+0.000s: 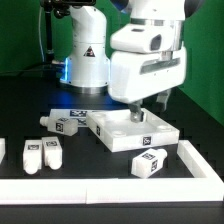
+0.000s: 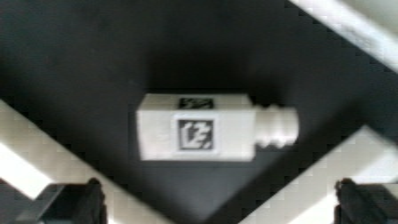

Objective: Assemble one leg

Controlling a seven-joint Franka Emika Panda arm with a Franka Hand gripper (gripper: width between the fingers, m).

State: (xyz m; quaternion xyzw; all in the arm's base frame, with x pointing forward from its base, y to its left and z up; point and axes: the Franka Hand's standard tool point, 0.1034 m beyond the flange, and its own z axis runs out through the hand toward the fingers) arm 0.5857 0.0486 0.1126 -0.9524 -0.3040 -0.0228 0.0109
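In the wrist view a leg [image 2: 199, 127], a stubby white block with a black-and-white tag on its side and a threaded stud at one end, lies on the black table. It lies ahead of my gripper [image 2: 217, 205], not between the fingers. The gripper is open and empty, with its dark fingertips [image 2: 71, 200] far apart. In the exterior view my gripper [image 1: 141, 110] hangs above the leg in front of the large white square panel [image 1: 120, 135]. One leg [image 1: 150, 164] lies in front of the panel, and another [image 1: 68, 123] lies at the panel's left.
Two more legs [image 1: 43, 153] lie together at the exterior view's left. A white rail [image 1: 110, 185] runs along the front and up the exterior view's right side. The robot base [image 1: 85, 60] stands behind the panel.
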